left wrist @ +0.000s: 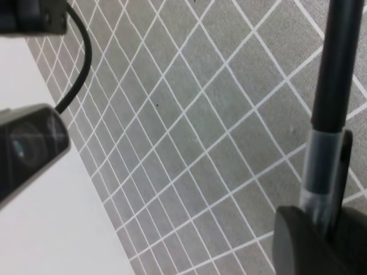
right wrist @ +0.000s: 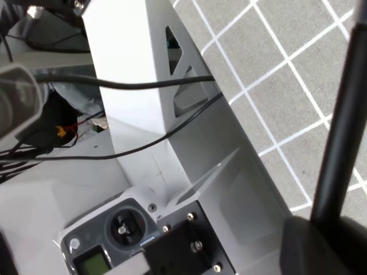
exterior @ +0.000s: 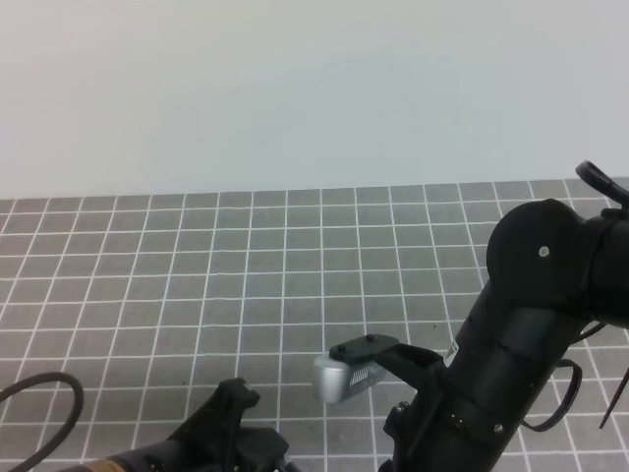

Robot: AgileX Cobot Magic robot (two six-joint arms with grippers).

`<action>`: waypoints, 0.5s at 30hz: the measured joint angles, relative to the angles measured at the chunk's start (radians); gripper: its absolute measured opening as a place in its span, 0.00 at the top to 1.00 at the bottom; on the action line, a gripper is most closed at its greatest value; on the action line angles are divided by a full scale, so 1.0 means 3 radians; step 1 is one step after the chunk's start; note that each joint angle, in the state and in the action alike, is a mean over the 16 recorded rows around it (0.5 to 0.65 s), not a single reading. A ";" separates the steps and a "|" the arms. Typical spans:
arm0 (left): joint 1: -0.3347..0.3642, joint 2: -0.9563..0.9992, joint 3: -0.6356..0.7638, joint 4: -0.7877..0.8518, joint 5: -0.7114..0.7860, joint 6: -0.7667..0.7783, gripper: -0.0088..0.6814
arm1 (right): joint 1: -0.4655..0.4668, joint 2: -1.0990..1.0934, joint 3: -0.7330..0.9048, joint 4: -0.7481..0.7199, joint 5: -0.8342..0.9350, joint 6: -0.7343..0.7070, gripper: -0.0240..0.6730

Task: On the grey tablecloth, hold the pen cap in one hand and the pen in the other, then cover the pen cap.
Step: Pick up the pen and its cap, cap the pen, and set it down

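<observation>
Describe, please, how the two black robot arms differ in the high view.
The black right arm rises high, its rounded joint well up the picture; the black left arm lies low at the bottom edge. A silver camera sits by the right arm, a looping black cable by the left. Both are over the grey gridded tablecloth.

A flat grey tablecloth (exterior: 246, 285) ruled with thin white lines into small squares lies spread over the desk. In the left wrist view the cloth ends at a straight edge, with the plain white desk (left wrist: 63, 229) surface showing just beside it.
</observation>
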 joint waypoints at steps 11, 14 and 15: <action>0.0002 0.0000 0.0000 -0.0017 0.0003 -0.0006 0.88 | 0.0000 0.0000 0.0002 0.0034 -0.0065 -0.0007 0.87; 0.0004 0.0000 0.0000 -0.0016 0.0003 -0.0006 0.88 | 0.0000 0.0000 0.0004 0.0049 -0.0090 -0.0014 0.87; 0.0005 0.0000 0.0000 -0.0016 0.0003 -0.0006 0.88 | 0.0000 0.0000 0.0004 0.0054 -0.0098 -0.0017 0.87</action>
